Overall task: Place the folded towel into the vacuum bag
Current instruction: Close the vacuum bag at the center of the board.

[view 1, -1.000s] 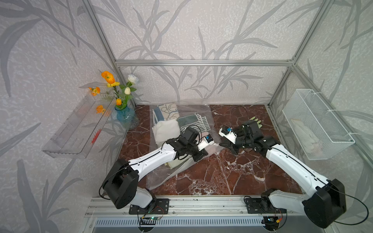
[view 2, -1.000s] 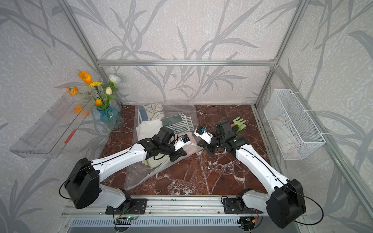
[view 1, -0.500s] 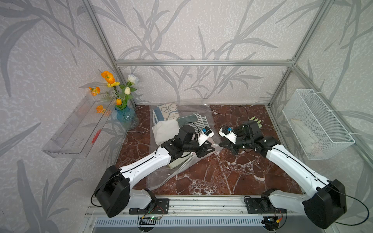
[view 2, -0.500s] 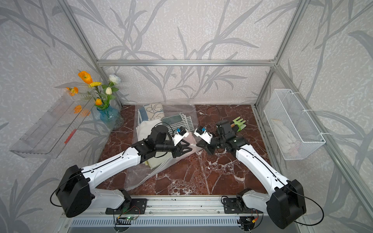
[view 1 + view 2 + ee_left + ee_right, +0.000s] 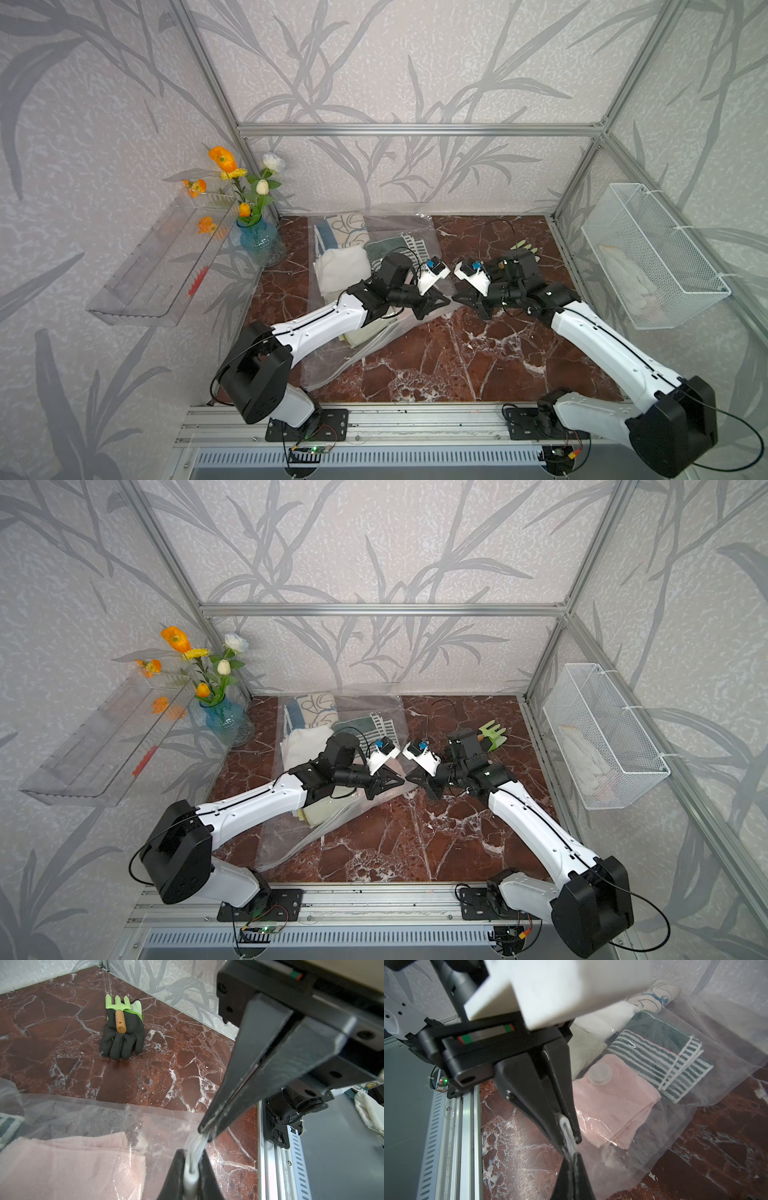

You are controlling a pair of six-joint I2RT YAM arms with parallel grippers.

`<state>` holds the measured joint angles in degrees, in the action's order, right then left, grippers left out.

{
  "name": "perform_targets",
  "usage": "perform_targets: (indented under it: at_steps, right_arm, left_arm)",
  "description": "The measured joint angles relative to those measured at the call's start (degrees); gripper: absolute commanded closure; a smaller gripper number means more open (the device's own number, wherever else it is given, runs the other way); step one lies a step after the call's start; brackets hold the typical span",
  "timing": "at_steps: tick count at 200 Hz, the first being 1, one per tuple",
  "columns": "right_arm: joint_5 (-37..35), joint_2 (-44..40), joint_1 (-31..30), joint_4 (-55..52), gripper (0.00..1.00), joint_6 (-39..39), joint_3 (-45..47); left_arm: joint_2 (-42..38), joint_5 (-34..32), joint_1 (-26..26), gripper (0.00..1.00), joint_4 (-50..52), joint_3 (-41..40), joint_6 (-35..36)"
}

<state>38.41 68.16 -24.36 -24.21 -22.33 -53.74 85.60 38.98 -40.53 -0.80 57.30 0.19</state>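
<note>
The vacuum bag (image 5: 345, 357) (image 5: 299, 837) is clear plastic and lies on the left half of the marble floor, in both top views. A pink folded towel (image 5: 612, 1105) (image 5: 72, 1163) lies inside it under the round valve (image 5: 600, 1074), beside white, striped and patterned towels. My left gripper (image 5: 192, 1159) (image 5: 445, 300) is shut on the bag's white edge strip. My right gripper (image 5: 573, 1157) (image 5: 456, 298) is shut on the same strip. The two sets of tips almost touch, above the floor near its middle. In both top views the left arm hides the pink towel.
A black and green glove with a small green rake (image 5: 122, 1030) (image 5: 492, 732) lies behind the right gripper. A blue vase of flowers (image 5: 257, 241) stands at the back left, next to a clear wall shelf (image 5: 158, 266). A white wire basket (image 5: 652, 257) hangs on the right wall.
My left gripper has moved right, off the towels, to meet the right gripper's tips and has shut on the bag's edge strip. The right gripper has kept its hold and place.
</note>
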Motion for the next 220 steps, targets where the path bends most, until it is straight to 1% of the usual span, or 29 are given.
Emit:
perform_targets:
  at_steps: [71,110,142,159,170,187,209,220]
  right_arm:
    - [0.2,-1.0,0.5,0.3,1.0,2.6,0.6]
    - [0.1,-1.2,0.6,0.0,1.0,3.2,1.2]
    - [1.0,-1.5,0.7,0.4,1.0,3.2,1.9]
    - [1.7,-1.7,0.6,0.8,0.79,3.2,2.6]
    - [1.8,-1.9,0.5,0.9,0.72,2.7,3.0]
    - [1.9,-2.3,0.5,0.9,0.68,3.0,3.8]
    - [1.5,-2.6,0.5,0.9,0.68,3.2,4.5]
    - [1.4,-2.5,0.4,1.1,0.7,3.3,4.5]
  left_arm:
    - [0.0,-1.8,-0.4,0.93,10.6,4.6,6.4]
    - [-0.5,-2.6,-0.4,0.94,13.9,4.7,8.3]
    - [-0.9,-2.9,-0.4,0.98,13.9,4.1,8.4]
    - [-0.9,-2.8,-0.4,1.0,14.0,3.9,8.1]
    - [-1.0,-3.1,-0.3,1.0,14.1,3.5,7.7]
    - [-1.0,-3.1,-0.1,1.0,13.9,2.6,6.8]
    - [-1.0,-2.9,0.1,1.0,13.6,2.0,5.7]
    - [-1.0,-2.9,0.1,1.0,13.4,2.0,5.4]
